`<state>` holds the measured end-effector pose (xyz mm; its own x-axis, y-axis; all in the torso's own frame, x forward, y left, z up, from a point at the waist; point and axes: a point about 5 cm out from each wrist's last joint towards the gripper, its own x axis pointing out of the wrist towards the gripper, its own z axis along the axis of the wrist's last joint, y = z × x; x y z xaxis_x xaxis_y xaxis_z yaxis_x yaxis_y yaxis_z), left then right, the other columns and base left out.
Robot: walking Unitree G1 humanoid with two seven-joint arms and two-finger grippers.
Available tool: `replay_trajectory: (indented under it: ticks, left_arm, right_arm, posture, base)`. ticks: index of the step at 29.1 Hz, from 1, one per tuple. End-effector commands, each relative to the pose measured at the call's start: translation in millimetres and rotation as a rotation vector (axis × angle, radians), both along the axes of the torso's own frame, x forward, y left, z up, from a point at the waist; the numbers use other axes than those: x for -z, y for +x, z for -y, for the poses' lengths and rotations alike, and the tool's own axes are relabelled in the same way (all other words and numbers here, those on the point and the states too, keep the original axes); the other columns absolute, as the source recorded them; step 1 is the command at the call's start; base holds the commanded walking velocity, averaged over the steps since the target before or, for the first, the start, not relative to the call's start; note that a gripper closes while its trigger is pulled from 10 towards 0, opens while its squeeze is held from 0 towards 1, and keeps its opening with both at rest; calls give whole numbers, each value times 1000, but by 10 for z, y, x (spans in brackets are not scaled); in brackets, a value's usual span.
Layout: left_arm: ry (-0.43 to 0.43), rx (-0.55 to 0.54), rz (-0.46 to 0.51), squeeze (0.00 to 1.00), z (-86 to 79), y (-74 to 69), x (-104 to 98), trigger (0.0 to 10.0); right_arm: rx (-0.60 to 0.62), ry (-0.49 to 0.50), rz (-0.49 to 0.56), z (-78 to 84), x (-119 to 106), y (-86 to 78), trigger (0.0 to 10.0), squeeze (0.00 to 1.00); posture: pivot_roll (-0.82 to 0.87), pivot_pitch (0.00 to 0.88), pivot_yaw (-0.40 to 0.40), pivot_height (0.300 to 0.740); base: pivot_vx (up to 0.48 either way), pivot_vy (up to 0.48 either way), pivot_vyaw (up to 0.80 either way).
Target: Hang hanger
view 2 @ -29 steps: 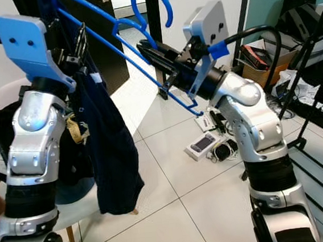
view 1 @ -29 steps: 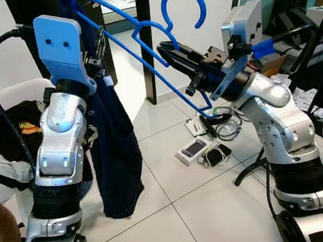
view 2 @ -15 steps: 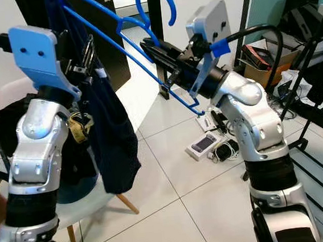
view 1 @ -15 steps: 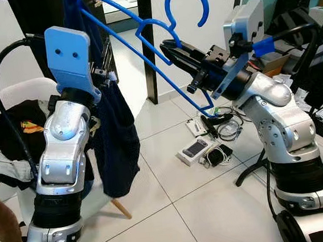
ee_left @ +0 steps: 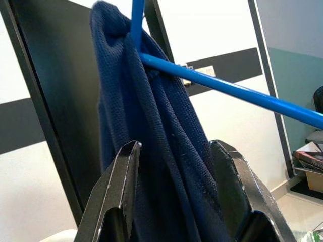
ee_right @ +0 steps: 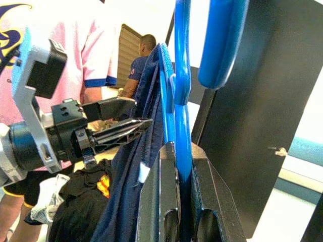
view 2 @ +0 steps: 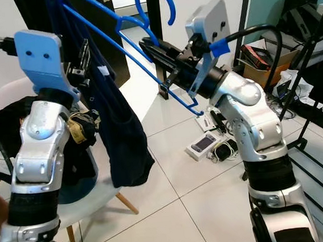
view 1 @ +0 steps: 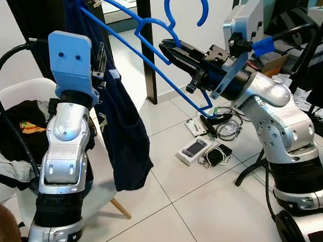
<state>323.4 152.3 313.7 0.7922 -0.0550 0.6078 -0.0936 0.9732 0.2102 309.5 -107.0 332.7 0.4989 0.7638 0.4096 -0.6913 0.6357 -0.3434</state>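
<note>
Left eye view gives us a thin blue plastic hanger [view 1: 142,40], hook up, held raised between both arms. Our right gripper [view 1: 168,47] is clenched on its neck; our left gripper [ee_left: 176,166] is open at the dark blue garment [view 1: 126,136] draped from it. Its far shoulder is cut off above.
</note>
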Motion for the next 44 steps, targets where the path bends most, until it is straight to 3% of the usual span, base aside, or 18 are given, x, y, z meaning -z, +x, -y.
replay_trajectory:
  ticks: [1,18,19,21,22,32,34,38,40,44]
  left_arm:
    - [12,-10,0,0,-13,26,-6,10000]
    - [6,-58,4,0,-61,105,-37,10000]
    - [6,-83,7,0,-107,113,-49,4078]
    - [6,-83,7,0,-107,113,-49,4078]
    - [1,-113,9,0,-167,119,-58,0]
    - [-3,-164,27,0,-304,109,-108,0]
    - [-4,-143,53,0,-312,86,-154,0]
    - [19,-74,92,0,-242,52,-219,0]
    - [19,-74,92,0,-242,52,-219,0]
    - [85,-20,104,0,-133,30,-218,0]
  right_arm:
    - [-32,20,39,-40,-95,-69,10000,0]
    - [-80,24,42,-80,-99,-148,10000,0]
    - [-82,27,42,-74,-102,-157,10000,0]
    - [-82,27,42,-74,-102,-157,10000,0]
    - [-84,30,42,-67,-102,-165,10000,0]
    - [-76,29,37,-39,-88,-160,10000,0]
    - [-16,-3,20,-12,-44,-94,10000,0]
    - [61,-62,-21,-8,57,-2,10000,0]
    - [61,-62,-21,-8,57,-2,10000,0]
    - [32,-152,-66,-100,218,-22,10000,0]
  posture:
    - [-13,0,14,740]
    - [-23,0,30,740]
    - [-24,0,32,740]
    - [-24,0,32,740]
    - [-25,0,34,740]
    - [-22,0,31,740]
    - [-19,0,30,740]
    - [-15,2,28,740]
    - [-15,2,28,740]
    - [-12,4,27,740]
  base:
    - [0,0,0]
    - [0,0,0]
    - [0,0,0]
    - [0,0,0]
    - [0,0,0]
    - [0,0,0]
    - [0,0,0]
    - [0,0,0]
    - [0,0,0]
    - [0,0,0]
